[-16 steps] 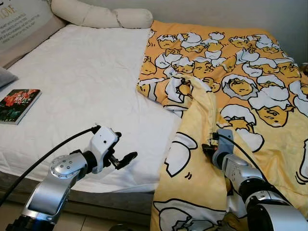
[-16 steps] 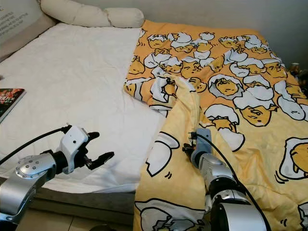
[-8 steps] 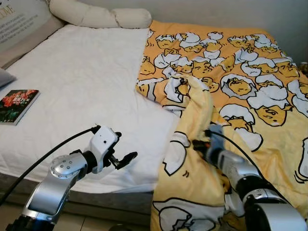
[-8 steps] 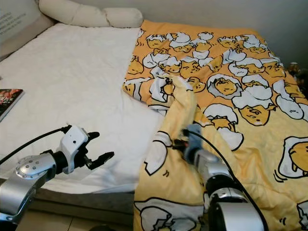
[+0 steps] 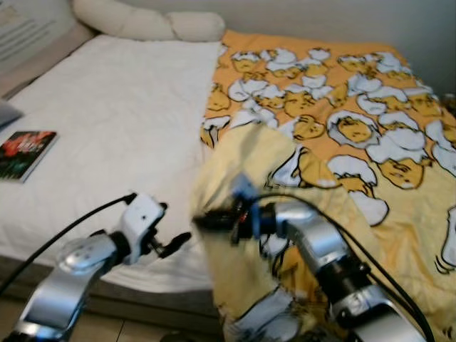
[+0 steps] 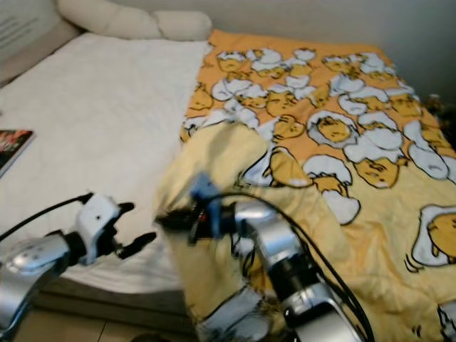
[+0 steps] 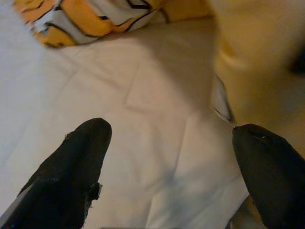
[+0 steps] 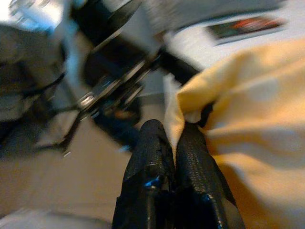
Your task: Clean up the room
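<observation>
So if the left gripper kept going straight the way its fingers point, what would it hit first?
Probably the yellow blanket: the open left gripper points over the white sheet toward the fold held by the right gripper. Depth is unclear.

One bed [image 5: 107, 121] carries one yellow egg-print blanket [image 5: 370, 121], one book [image 5: 25, 153] and one long cream bolster pillow [image 5: 142, 25], with two black-fingered tools, left tool [image 5: 178, 244] and right tool [image 5: 206, 219].

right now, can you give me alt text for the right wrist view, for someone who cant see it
The right gripper, its two black fingers pressed together, pinches an edge of the yellow blanket, which bunches up beside it. Behind, blurred, is the robot's left arm, with a book lying on the white bed sheet.
</observation>
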### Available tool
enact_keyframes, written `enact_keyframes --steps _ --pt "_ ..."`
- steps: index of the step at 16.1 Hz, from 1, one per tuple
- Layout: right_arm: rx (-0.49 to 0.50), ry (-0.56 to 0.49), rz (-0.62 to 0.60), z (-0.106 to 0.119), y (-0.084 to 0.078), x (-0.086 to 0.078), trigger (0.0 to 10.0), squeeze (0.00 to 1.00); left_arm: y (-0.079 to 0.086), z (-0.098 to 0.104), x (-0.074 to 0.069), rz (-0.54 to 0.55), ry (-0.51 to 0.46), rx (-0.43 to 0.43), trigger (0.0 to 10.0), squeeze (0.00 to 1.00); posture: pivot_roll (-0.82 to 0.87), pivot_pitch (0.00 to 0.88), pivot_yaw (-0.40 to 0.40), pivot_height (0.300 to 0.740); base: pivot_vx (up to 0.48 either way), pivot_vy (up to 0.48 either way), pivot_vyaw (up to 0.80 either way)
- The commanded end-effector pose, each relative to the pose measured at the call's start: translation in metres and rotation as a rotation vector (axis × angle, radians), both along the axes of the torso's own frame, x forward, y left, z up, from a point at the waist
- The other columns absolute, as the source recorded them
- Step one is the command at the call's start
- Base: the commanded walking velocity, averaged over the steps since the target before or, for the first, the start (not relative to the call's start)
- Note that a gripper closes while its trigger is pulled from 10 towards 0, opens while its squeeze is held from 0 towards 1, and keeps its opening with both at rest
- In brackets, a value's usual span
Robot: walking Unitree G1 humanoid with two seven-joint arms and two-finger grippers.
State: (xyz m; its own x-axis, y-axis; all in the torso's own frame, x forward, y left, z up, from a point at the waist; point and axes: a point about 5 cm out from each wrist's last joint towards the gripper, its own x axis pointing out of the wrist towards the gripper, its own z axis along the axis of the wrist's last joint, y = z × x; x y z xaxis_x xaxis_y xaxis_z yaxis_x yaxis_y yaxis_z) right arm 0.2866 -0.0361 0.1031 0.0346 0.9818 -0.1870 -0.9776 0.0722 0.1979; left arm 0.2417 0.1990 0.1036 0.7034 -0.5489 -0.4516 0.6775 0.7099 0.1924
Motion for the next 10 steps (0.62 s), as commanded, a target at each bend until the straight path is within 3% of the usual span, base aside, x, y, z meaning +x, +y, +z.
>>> enact_keyframes --steps 1,3,5,6,7,8,9,10 --pt "-0.015 -0.019 0.079 0.004 0.003 -0.007 0.0 0.0 0.006 0.004 -0.004 0.005 0.001 0.007 10.0 0.78 0.2 0.0 -0.031 0.74 0.0 0.0 0.0" --pt "-0.002 -0.012 0.134 0.007 0.01 -0.015 0.0 0.0 0.015 0.005 -0.013 0.028 0.017 0.023 10.0 0.78 0.23 0.0 -0.038 0.74 0.0 0.0 0.0" --pt "0.129 0.034 0.199 0.025 0.026 -0.026 0.0 0.0 0.033 0.008 -0.019 0.059 0.034 0.079 10.0 0.77 0.23 0.0 -0.023 0.74 0.0 0.0 0.0" --pt "0.131 0.03 0.219 0.026 0.029 -0.03 0.7 0.0 0.039 0.011 -0.023 0.066 0.047 0.075 10.0 0.77 0.23 0.0 -0.014 0.74 0.0 0.0 0.0" --pt "0.107 0.024 0.217 0.024 0.031 -0.032 10.0 0.0 0.043 0.011 -0.026 0.065 0.063 0.084 10.0 0.77 0.22 0.0 -0.01 0.74 0.0 0.0 0.0" --pt "0.085 0.045 0.217 0.02 0.03 -0.035 10.0 0.0 0.044 0.01 -0.029 0.061 0.074 0.089 10.0 0.77 0.22 0.0 -0.004 0.74 0.0 0.0 0.0" --pt "0.065 0.051 0.201 0.017 0.027 -0.036 10.0 0.9 0.043 0.01 -0.031 0.056 0.081 0.087 10.0 0.78 0.22 0.0 -0.005 0.74 0.0 0.0 0.0" --pt "0.05 0.068 0.177 0.013 0.023 -0.035 10.0 1.0 0.041 0.01 -0.031 0.052 0.083 0.083 10.0 0.77 0.22 0.0 -0.008 0.74 0.0 0.0 0.0"
